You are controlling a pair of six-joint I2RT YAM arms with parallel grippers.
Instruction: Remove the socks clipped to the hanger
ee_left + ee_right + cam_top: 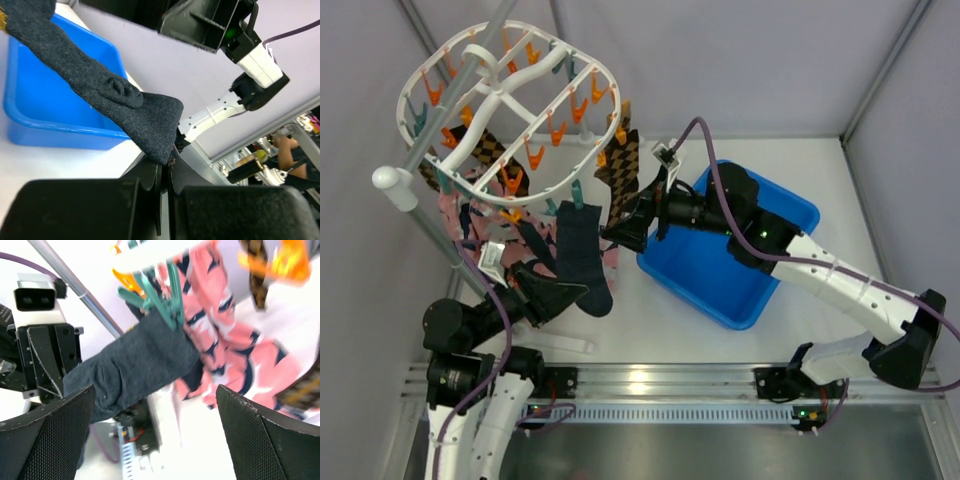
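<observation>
1. White tabletop [650,320], grey walls. The hanger [488,95] is at upper left on a grey pole [430,150], with the socks hanging from its clips.
2. A navy sock [582,255] is held at the top by a teal clip [167,305] on the near rim and slants down toward the left arm.
3. The left gripper [164,170] is clamped on that sock's toe end.
4. The right gripper [155,390] has its jaws wide and holds nothing. It faces the same sock near the clip, with the pink socks [220,340] just behind.
5. A checkered sock [625,165] hangs above the right gripper.
6. A blue bin [710,270] sits to the right, under the right arm.
</observation>
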